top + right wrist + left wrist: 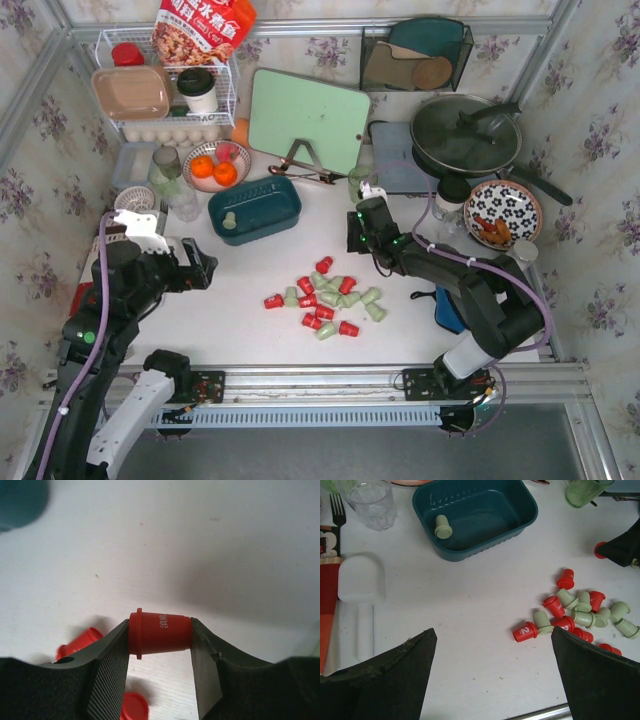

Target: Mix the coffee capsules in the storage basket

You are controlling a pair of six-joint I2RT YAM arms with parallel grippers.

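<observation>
Loading step: red pod in grip, basket nearly empty.
Left hand (490, 640) spread, hovering over tabletop (250, 290). Storage basket (470, 555) holds one mint capsule (442, 526). Remaining coffee capsules (325, 298) are heaped right of it. Right hand (160, 625) is pinching a red capsule (165, 640). Next, probably: carry over basket, release.

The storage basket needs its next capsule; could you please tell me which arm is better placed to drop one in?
Right: the right gripper clamps a red capsule near the storage basket; the left gripper is open and empty.
</observation>
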